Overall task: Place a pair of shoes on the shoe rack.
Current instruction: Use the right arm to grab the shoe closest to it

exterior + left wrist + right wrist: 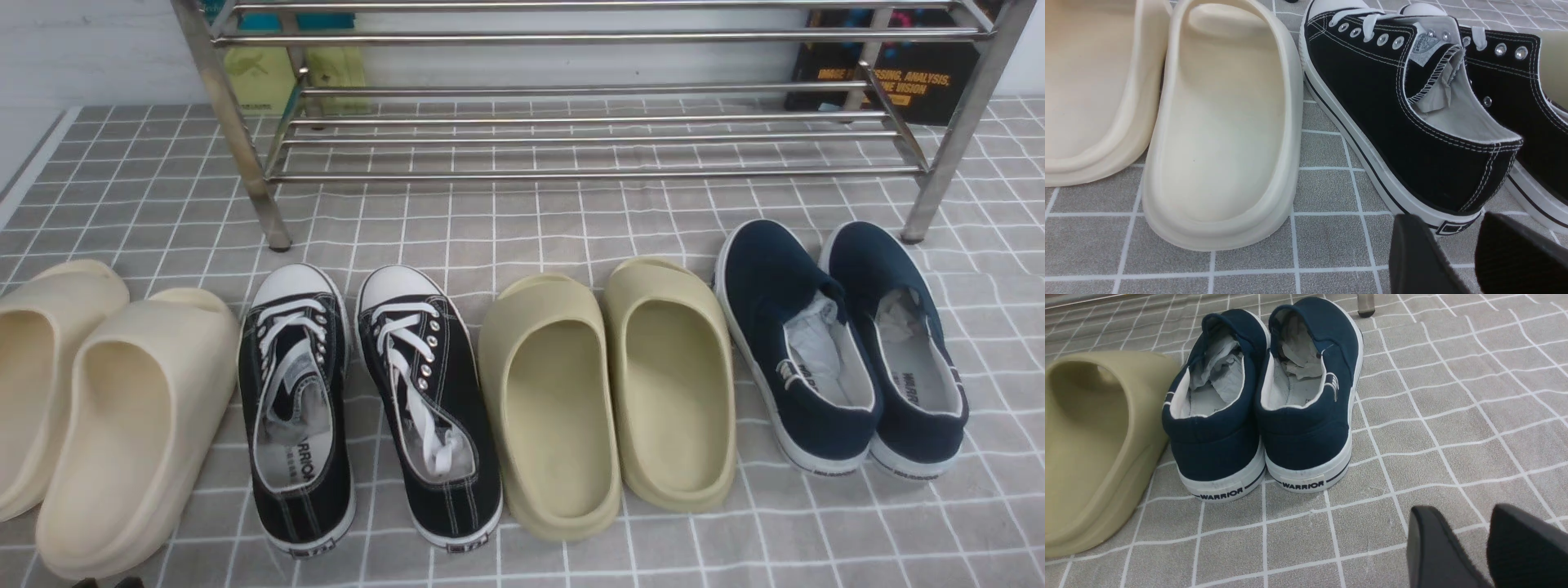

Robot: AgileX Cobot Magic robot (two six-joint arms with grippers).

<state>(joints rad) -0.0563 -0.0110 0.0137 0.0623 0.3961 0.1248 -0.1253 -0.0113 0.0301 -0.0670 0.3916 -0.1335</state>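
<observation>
The pair of navy-blue slip-on shoes [841,343] stands side by side on the grey checked cloth at the right, toes toward the shoe rack [588,106]. The right wrist view shows their heels [1261,416] with white soles marked WARRIOR. My right gripper [1457,526] is open and empty, a little behind and to the side of those heels. My left gripper [1449,230] is open and empty just behind the heel of a black lace-up sneaker [1404,118]. The silver rack's shelves hold nothing.
Left to right in the front view stand cream slides [98,400], black lace-up sneakers [367,400] and olive slides [608,384]. An olive slide [1090,445] lies right beside the navy pair. A black book [890,73] and green items [286,69] stand behind the rack.
</observation>
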